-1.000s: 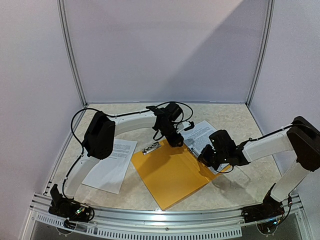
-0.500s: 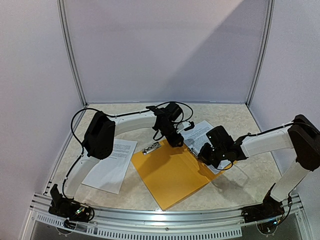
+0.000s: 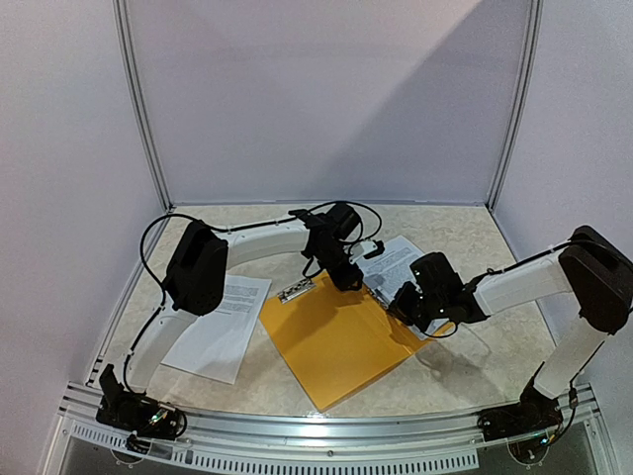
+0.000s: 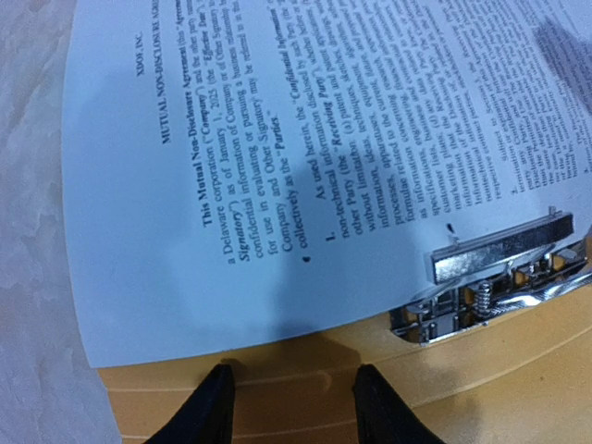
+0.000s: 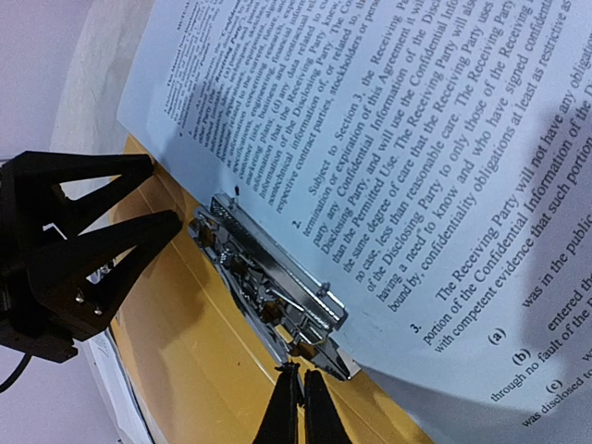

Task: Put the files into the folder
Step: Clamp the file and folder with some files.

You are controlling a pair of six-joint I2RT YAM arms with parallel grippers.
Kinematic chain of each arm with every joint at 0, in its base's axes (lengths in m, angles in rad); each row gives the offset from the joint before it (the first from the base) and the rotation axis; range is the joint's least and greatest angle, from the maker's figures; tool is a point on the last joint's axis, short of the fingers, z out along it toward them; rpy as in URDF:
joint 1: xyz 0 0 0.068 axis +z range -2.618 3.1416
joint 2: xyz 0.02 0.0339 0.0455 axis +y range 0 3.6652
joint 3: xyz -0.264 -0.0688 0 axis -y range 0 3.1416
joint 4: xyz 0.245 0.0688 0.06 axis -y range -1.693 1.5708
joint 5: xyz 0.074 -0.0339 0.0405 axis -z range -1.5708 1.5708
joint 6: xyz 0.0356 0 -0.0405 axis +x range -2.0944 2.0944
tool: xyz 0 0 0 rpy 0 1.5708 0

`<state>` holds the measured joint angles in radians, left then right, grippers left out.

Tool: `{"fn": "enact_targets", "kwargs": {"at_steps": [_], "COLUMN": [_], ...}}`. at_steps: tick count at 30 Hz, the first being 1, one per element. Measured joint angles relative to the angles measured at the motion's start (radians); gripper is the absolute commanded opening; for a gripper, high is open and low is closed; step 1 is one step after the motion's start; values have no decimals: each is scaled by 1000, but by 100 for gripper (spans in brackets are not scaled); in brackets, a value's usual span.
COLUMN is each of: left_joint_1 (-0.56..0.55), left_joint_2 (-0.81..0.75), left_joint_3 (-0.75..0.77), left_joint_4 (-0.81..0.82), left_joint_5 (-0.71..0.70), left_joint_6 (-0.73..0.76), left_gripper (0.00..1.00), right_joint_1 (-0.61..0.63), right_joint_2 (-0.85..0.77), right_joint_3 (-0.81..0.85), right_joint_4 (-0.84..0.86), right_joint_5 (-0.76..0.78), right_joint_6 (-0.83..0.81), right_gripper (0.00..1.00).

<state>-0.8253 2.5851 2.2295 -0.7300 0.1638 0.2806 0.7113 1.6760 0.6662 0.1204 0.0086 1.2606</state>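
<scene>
The right gripper (image 5: 294,407), fingers pressed together, is working the clip (image 5: 268,282) over a sheet (image 5: 416,166) on the folder (image 3: 336,341); the left gripper (image 4: 291,407) is hovering half-spread, empty. Next probably: fetching the other sheet (image 3: 220,327).

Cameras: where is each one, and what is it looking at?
Top external: above and behind the arms, looking down at the table, both arms and their bases.
Left wrist: on the left arm, facing the folder and printed sheet; its left gripper shows.
Right wrist: on the right arm, facing the metal clip; its shut right gripper shows.
Both wrist views share clip, sheet and folder.
</scene>
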Motion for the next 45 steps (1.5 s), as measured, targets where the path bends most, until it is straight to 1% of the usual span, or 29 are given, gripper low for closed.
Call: {"fn": "enact_targets", "kwargs": {"at_steps": [5, 7, 11, 17, 26, 34, 40, 45], "left_joint_1": [0, 0, 0, 0, 0, 0, 0, 0], "left_joint_2": [0, 0, 0, 0, 0, 0, 0, 0], "left_joint_3": [0, 0, 0, 2, 2, 2, 2, 2], "left_joint_4": [-1, -1, -1, -5, -9, -9, -9, -9], "left_joint_5": [0, 0, 0, 4, 6, 6, 6, 7], "left_joint_6": [0, 0, 0, 2, 5, 6, 7, 7], "left_gripper": [46, 46, 46, 46, 46, 46, 46, 46], "right_joint_1": [-2, -3, -5, -12, -12, -13, -14, -14], "right_joint_2": [3, 5, 8, 29, -21, -40, -72, -102], "right_joint_3": [-27, -29, -29, -26, 61, 60, 67, 83], "right_joint_4": [63, 67, 73, 68, -198, -242, -320, -385], "right_joint_5": [-3, -6, -10, -3, 24, 27, 27, 14], "right_joint_6": [14, 17, 23, 39, 6, -14, -66, -111], "right_gripper": [0, 1, 7, 8, 7, 7, 8, 13]}}
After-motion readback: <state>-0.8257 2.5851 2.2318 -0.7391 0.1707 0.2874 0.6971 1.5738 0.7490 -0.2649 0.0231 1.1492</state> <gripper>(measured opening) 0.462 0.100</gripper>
